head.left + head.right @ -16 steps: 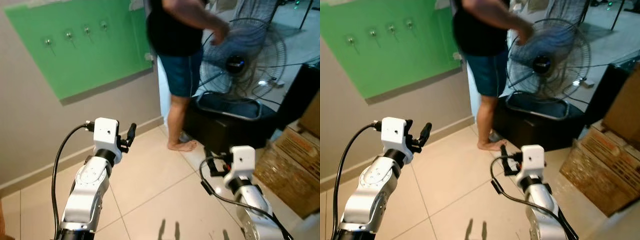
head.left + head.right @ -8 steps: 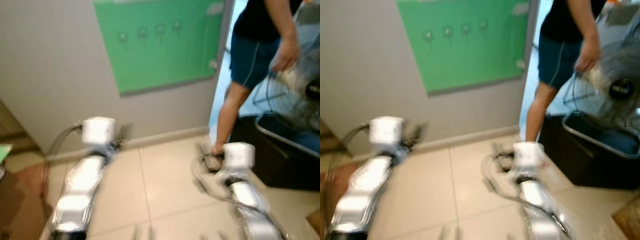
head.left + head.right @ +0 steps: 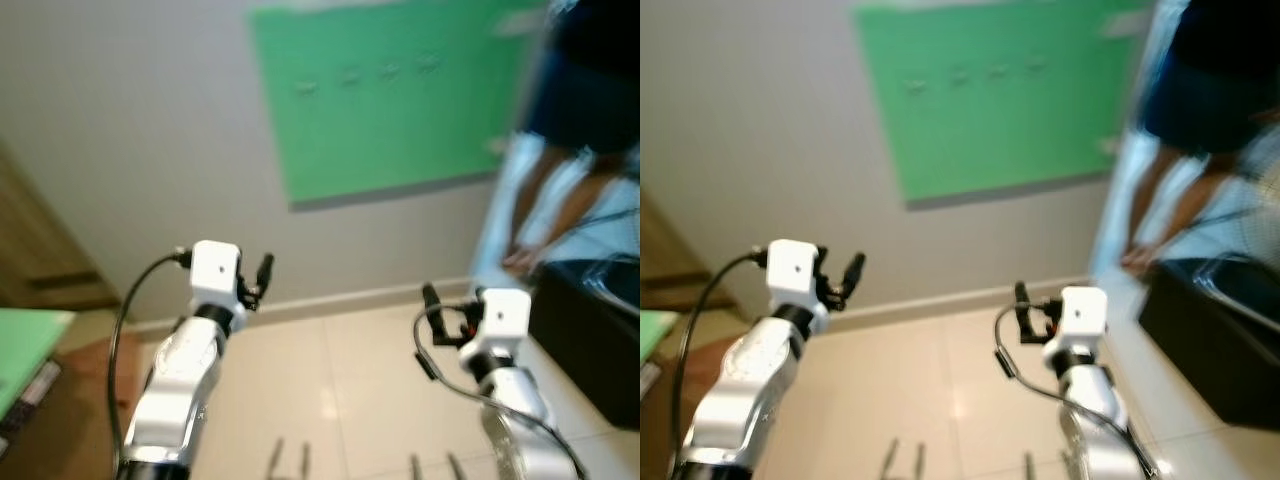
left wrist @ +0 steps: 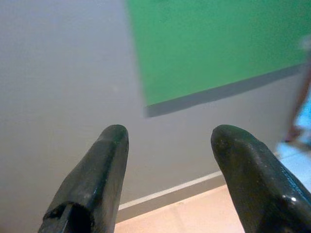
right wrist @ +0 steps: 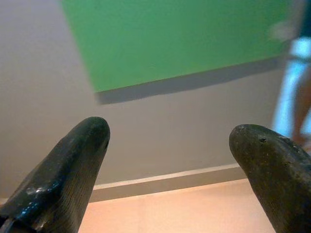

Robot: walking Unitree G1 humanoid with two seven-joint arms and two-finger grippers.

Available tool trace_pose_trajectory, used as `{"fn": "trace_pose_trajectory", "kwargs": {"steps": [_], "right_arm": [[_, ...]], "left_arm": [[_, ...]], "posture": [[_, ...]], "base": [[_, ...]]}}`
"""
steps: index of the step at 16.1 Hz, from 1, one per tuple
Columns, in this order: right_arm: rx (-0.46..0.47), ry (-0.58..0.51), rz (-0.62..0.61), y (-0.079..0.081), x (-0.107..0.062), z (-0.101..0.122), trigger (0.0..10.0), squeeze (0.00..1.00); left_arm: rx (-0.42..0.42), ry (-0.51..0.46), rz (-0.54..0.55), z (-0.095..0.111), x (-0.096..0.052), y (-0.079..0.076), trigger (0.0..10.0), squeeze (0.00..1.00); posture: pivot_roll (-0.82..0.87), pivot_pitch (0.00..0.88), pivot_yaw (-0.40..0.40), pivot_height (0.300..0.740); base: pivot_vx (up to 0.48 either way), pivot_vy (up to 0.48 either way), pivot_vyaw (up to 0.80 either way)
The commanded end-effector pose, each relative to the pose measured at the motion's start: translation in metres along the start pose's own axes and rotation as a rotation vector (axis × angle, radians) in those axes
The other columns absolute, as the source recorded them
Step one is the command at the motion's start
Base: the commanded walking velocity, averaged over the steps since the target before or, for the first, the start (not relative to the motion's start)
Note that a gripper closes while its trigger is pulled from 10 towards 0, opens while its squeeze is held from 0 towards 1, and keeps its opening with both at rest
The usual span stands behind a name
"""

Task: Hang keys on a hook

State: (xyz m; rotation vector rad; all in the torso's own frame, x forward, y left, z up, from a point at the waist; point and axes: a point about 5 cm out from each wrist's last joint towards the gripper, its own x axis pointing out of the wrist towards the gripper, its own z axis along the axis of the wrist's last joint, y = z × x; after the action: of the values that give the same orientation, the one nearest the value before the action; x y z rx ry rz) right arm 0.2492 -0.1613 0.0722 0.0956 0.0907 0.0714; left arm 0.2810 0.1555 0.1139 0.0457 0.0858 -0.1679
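A green board (image 3: pixel 400 110) hangs on the grey wall, with a row of several small metal hooks (image 3: pixel 350 76) near its top, all blurred. My left gripper (image 3: pixel 263 271) is raised in front of the wall, below and left of the board, and is open with nothing between its fingers (image 4: pixel 104 165). My right gripper (image 3: pixel 431 298) is held up at about the same height below the board, also open and empty, as its fingers (image 5: pixel 77 160) show. Both wrist views look at the board's lower edge (image 5: pixel 184 80) and the skirting.
A person (image 3: pixel 580 110) stands blurred at the right edge by a doorway. A black box (image 3: pixel 590 340) sits on the tiled floor (image 3: pixel 340 390) at the right. Wooden furniture (image 3: pixel 40 250) and a green object (image 3: pixel 25 340) are at the left.
The camera has swung left, so the board and the person have slid right in the picture and wooden furniture has come in at the left. Both arms keep their raised pose.
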Motion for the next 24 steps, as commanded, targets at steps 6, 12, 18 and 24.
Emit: {"fn": "trace_pose_trajectory", "kwargs": {"steps": [6, 12, 18, 24], "right_arm": [[-0.006, -0.012, 0.061, 0.009, 0.007, 0.004, 10.0, 0.0], [0.011, 0.002, 0.08, 0.015, 0.011, 0.001, 10.0, 0.0], [0.009, 0.017, 0.139, 0.018, 0.012, 0.0, 10.0, 0.0], [-0.007, 0.032, 0.182, 0.021, 0.011, -0.003, 10.0, 0.04]], "left_arm": [[0.035, 0.016, 0.039, 0.0, 0.004, 0.006, 10.0, 0.0], [0.055, 0.005, 0.029, 0.001, 0.006, 0.006, 10.0, 0.0], [0.054, 0.002, 0.051, 0.0, 0.005, 0.007, 10.0, 0.0], [0.072, 0.002, 0.047, -0.001, 0.004, 0.004, 10.0, 0.0]], "posture": [[-0.07, 0.0, 0.089, 0.74], [-0.06, 0.0, 0.088, 0.74], [-0.05, 0.0, 0.072, 0.74], [-0.04, 0.0, 0.066, 0.74]], "base": [[0.0, 0.0, 0.74], [0.0, 0.0, 0.62], [0.0, 0.0, 0.58], [0.0, 0.0, 0.56]]}}
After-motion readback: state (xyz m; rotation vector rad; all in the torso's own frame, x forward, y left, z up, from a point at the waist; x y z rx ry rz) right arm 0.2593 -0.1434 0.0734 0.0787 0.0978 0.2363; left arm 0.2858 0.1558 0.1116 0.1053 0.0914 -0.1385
